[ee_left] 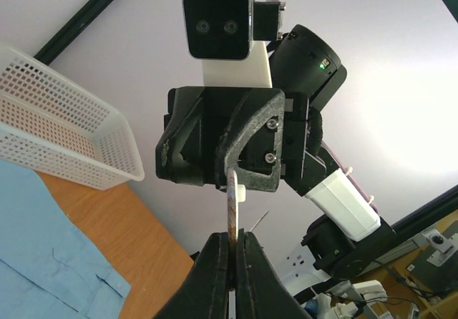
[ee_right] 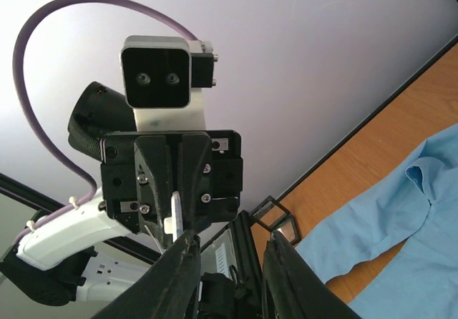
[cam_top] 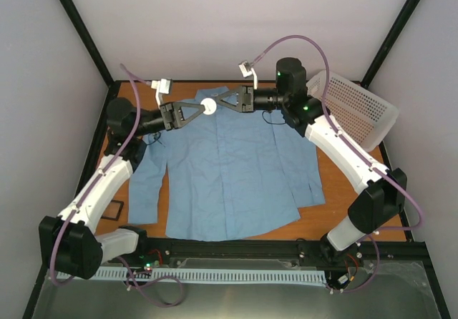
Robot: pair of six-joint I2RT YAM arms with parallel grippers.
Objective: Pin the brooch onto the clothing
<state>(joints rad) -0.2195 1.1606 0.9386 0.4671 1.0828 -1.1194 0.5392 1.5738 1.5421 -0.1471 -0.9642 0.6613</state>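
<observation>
The brooch (cam_top: 208, 106) is a small white disc held in the air above the collar of the light blue shirt (cam_top: 229, 169). My left gripper (cam_top: 199, 109) is shut on its lower edge; in the left wrist view the brooch (ee_left: 234, 204) stands edge-on between the closed jaws of that gripper (ee_left: 234, 246). My right gripper (cam_top: 217, 104) faces it from the right. In the right wrist view its jaws (ee_right: 231, 239) stand apart, and the brooch (ee_right: 175, 208) sits just beyond the left fingertip (ee_right: 184, 244), not gripped.
The shirt lies flat and spread over the orange table (cam_top: 343, 183). A white perforated basket (cam_top: 354, 108) stands tilted at the back right. A small black square tray (cam_top: 114, 208) lies at the left near the sleeve. Black frame posts bound the table.
</observation>
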